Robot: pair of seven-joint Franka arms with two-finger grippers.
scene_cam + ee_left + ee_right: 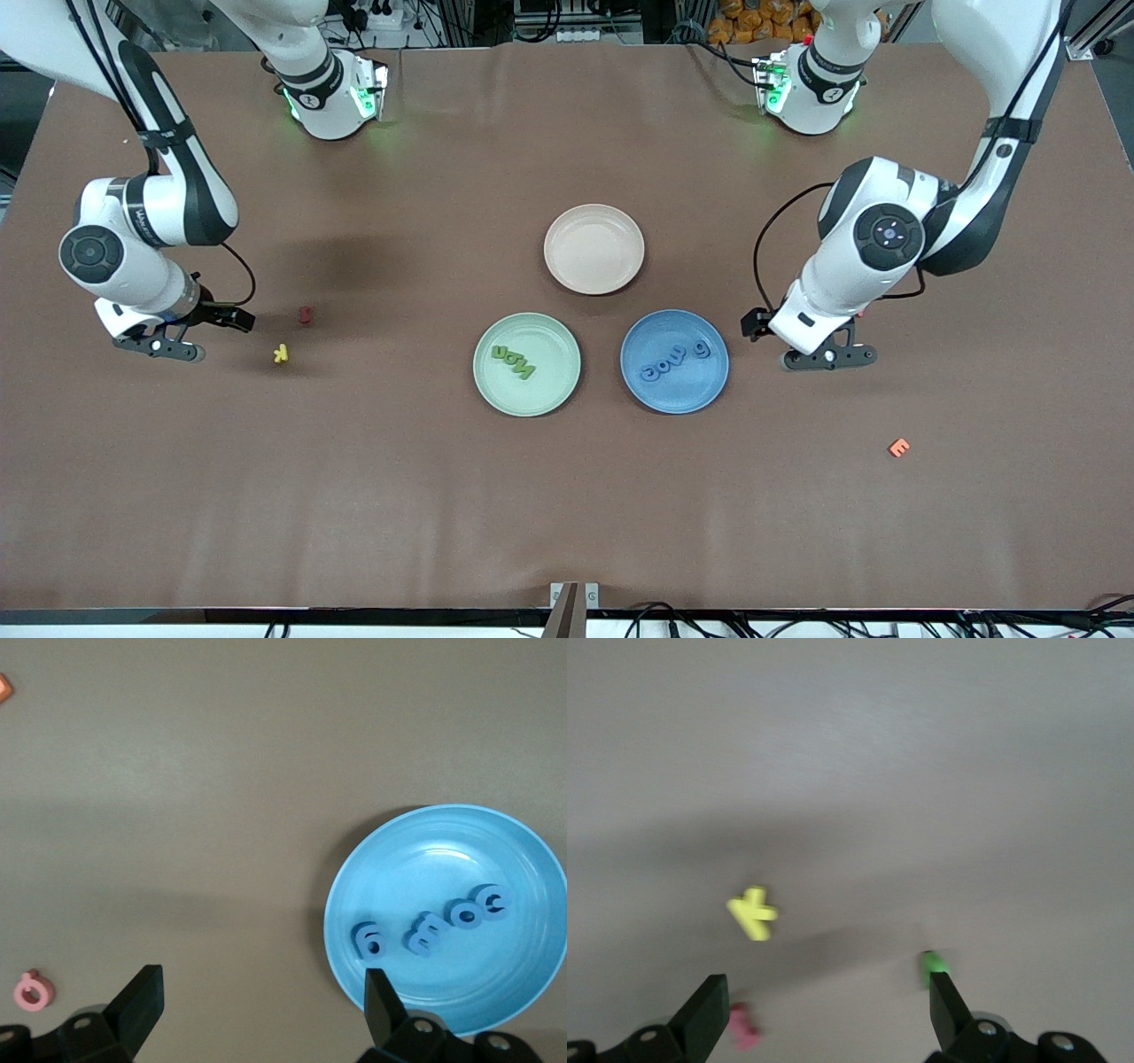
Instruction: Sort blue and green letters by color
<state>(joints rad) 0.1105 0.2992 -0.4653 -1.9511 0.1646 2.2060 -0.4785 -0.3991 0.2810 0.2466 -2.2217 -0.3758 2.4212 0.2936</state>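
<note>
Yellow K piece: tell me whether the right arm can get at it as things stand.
Probably yes. The yellow K piece lies alone on bare table, beside the open, empty right gripper, with only a small dark red piece and a small green piece near it and nothing between them.

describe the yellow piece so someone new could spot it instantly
Start at the green plate and go toward the right arm's end of the table, to the bare cloth near the right gripper. The yellow K-shaped piece lies there, nearer the front camera than the dark red piece, one of its two close neighbours.

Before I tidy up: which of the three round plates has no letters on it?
The pale pink plate, farthest from the front camera; the green plate and blue plate hold letters.
</note>
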